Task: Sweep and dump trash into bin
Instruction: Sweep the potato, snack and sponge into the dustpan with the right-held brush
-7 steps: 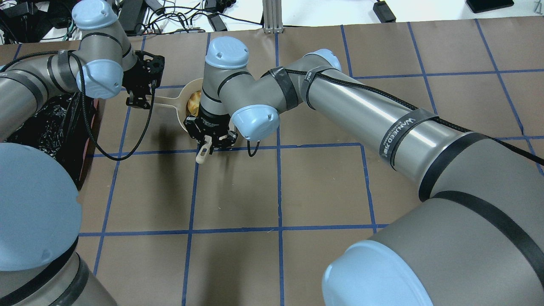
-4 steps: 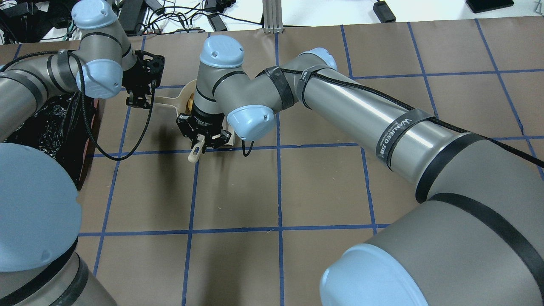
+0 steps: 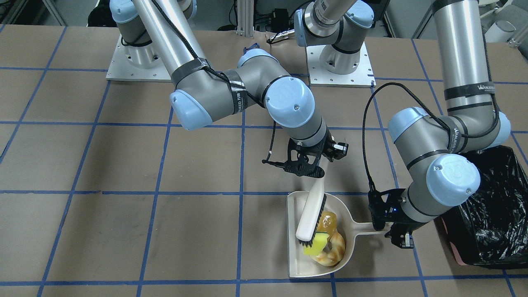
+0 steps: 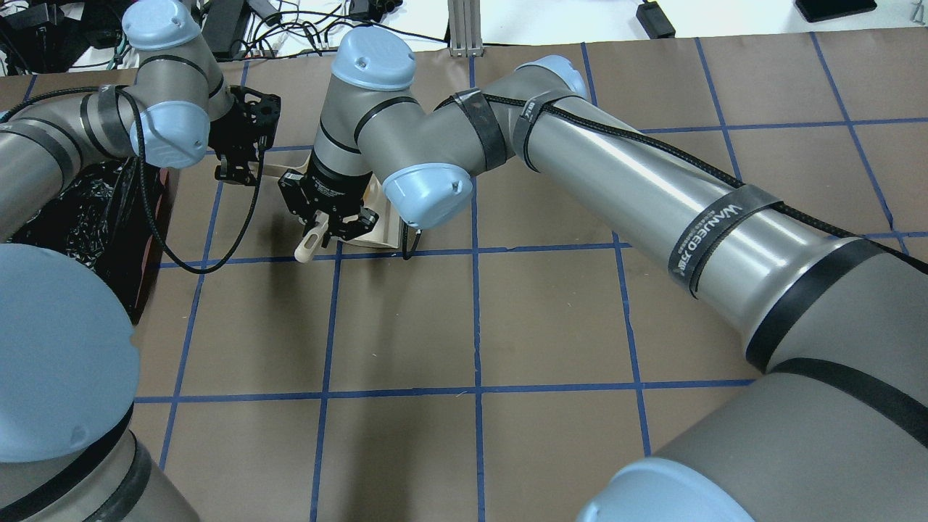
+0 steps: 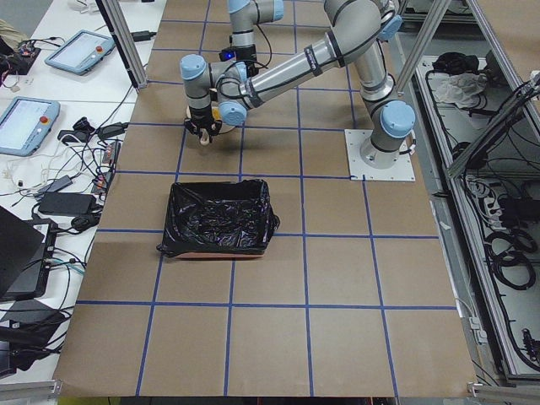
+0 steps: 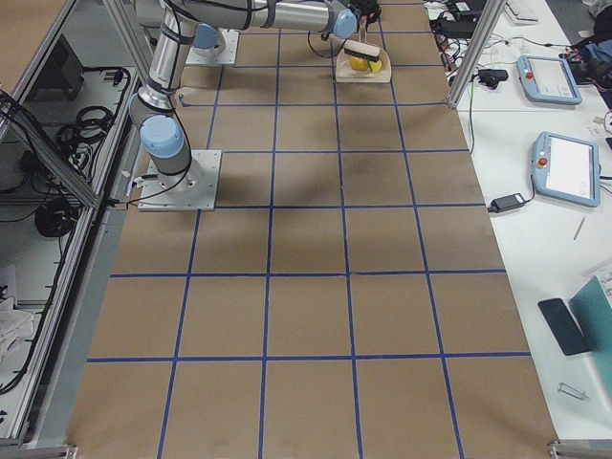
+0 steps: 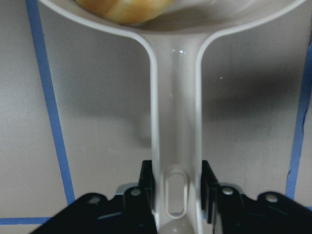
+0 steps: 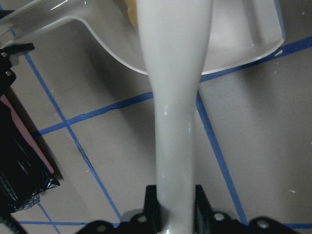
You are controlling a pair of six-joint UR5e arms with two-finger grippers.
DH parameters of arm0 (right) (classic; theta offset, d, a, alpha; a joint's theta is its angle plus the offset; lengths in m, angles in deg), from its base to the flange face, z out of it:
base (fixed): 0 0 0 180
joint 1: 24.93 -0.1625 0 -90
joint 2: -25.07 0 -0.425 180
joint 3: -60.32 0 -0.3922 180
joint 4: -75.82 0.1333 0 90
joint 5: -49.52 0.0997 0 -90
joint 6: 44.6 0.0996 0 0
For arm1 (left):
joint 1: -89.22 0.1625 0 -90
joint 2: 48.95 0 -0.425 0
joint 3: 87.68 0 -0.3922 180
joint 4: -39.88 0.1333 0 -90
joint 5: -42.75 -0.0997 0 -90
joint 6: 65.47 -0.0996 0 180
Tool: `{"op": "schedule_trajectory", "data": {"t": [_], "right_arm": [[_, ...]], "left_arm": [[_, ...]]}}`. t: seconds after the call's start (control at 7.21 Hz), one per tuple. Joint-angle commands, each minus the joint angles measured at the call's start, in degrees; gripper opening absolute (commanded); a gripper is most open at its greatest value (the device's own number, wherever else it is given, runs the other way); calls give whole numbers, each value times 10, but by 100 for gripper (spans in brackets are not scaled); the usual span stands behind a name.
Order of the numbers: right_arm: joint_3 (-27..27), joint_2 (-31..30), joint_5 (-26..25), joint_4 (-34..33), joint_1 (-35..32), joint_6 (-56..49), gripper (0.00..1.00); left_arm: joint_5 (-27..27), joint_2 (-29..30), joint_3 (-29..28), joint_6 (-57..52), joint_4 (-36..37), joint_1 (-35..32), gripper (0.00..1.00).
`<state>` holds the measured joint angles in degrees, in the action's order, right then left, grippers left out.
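The beige dustpan (image 3: 297,264) lies flat on the table and holds the potato (image 3: 326,221), the yellow sponge (image 3: 314,247) and the croissant (image 3: 333,251). My right gripper (image 3: 310,168) is shut on the handle of a white brush (image 3: 310,212); its black bristles are over the sponge inside the pan. My left gripper (image 3: 398,235) is shut on the dustpan handle (image 7: 175,126), as the left wrist view shows. The bin (image 3: 493,214), lined with black plastic, stands just beyond the left gripper. In the overhead view the right arm hides the trash.
The brown table is taped with a blue grid (image 4: 330,395). The bin also shows in the overhead view (image 4: 72,210) under my left arm. Cables and power supplies (image 4: 290,29) lie past the far table edge. Both arm bases (image 3: 132,62) stand at the robot's side.
My right gripper has moved up with the brush. My left gripper and the dustpan handle have stayed put.
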<state>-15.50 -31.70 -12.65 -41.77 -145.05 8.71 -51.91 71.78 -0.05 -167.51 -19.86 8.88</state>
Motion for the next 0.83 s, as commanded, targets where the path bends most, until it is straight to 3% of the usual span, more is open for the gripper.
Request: {"op": "schedule_trajectory", "data": {"t": [0.0, 0.28, 0.55, 0.69], "right_arm": [[1, -25, 19, 0, -1, 28, 0], [2, -27, 16, 2, -2, 36, 0], [1, -41, -18, 78, 44, -28, 0], [-4, -60, -49, 132, 78, -110, 0]], "left_arm": [[0, 0, 0, 0, 1, 0, 13], [0, 0, 0, 0, 1, 0, 13], [4, -2, 0, -2, 1, 0, 13], [36, -8, 0, -3, 0, 10, 12]]}}
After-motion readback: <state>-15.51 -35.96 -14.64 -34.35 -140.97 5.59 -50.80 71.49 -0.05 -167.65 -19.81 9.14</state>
